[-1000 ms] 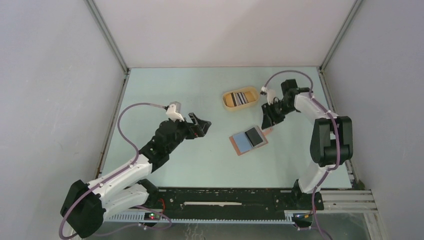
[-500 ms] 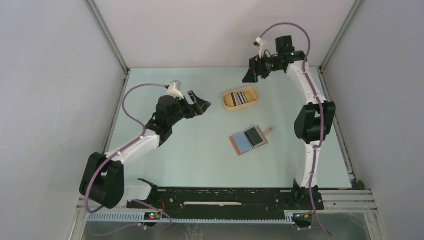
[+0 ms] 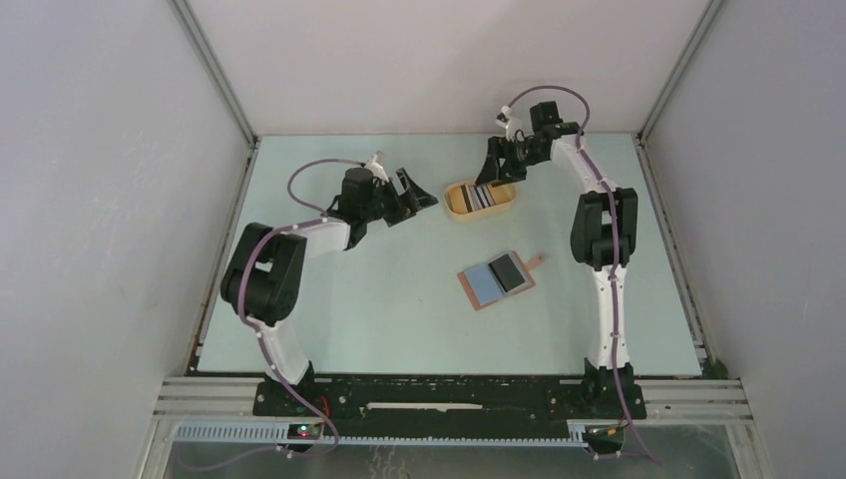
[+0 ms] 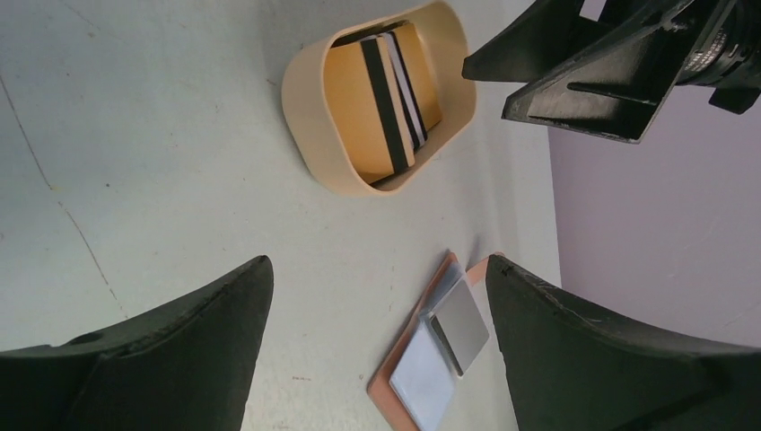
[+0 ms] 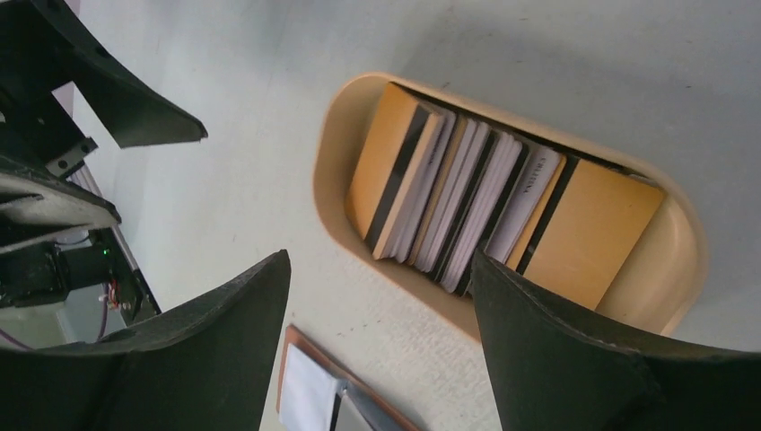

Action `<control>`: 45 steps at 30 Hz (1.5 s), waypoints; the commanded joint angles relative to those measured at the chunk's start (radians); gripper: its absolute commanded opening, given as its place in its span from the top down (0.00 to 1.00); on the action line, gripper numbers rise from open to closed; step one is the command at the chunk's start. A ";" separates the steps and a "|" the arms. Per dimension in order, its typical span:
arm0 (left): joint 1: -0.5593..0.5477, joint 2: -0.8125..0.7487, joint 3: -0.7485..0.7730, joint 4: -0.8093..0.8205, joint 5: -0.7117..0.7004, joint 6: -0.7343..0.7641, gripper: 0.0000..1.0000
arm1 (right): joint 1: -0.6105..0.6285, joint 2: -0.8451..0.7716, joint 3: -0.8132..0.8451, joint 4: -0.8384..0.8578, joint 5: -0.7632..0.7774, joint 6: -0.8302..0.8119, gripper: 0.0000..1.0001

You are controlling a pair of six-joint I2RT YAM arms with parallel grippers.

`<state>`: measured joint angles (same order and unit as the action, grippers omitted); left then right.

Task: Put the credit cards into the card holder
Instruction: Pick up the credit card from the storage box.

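Note:
The open reddish-brown card holder (image 3: 473,296) lies mid-table with a blue-grey card (image 3: 484,283) and a dark card (image 3: 507,271) on it. It also shows in the left wrist view (image 4: 388,392) and the right wrist view (image 5: 292,346). Several more credit cards (image 3: 481,195) stand on edge in the yellow oval tray (image 3: 455,200), also seen in the wrist views (image 4: 391,90) (image 5: 467,197). My left gripper (image 3: 423,195) is open and empty just left of the tray. My right gripper (image 3: 492,174) is open and empty over the tray's far edge.
The tray's rim (image 5: 330,180) (image 4: 305,108) sits between the two grippers, which face each other closely. The wallet's snap tab (image 3: 537,261) sticks out to its right. The enclosure's back wall and side rails bound the table.
My right gripper came down from near the back wall to the tray. My left gripper moved right and farther back, up to the tray's left end. The wallet and its cards stayed put.

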<state>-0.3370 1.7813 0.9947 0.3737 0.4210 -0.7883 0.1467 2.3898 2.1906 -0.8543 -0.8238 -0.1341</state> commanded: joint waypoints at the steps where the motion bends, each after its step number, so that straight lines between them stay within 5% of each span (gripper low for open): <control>1: 0.006 0.063 0.106 0.044 0.053 -0.052 0.07 | 0.010 0.045 0.061 0.067 0.043 0.090 0.18; 17: -0.006 0.278 0.311 -0.098 0.052 -0.078 0.30 | 0.028 0.156 0.127 0.091 0.129 0.200 0.23; 45: -0.031 0.390 0.450 -0.202 0.115 -0.037 0.43 | 0.027 0.126 -0.010 0.150 -0.095 0.349 0.27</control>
<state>-0.3626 2.1731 1.3952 0.1680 0.5060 -0.8532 0.1719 2.5416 2.2074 -0.7380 -0.8398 0.1520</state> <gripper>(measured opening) 0.579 0.728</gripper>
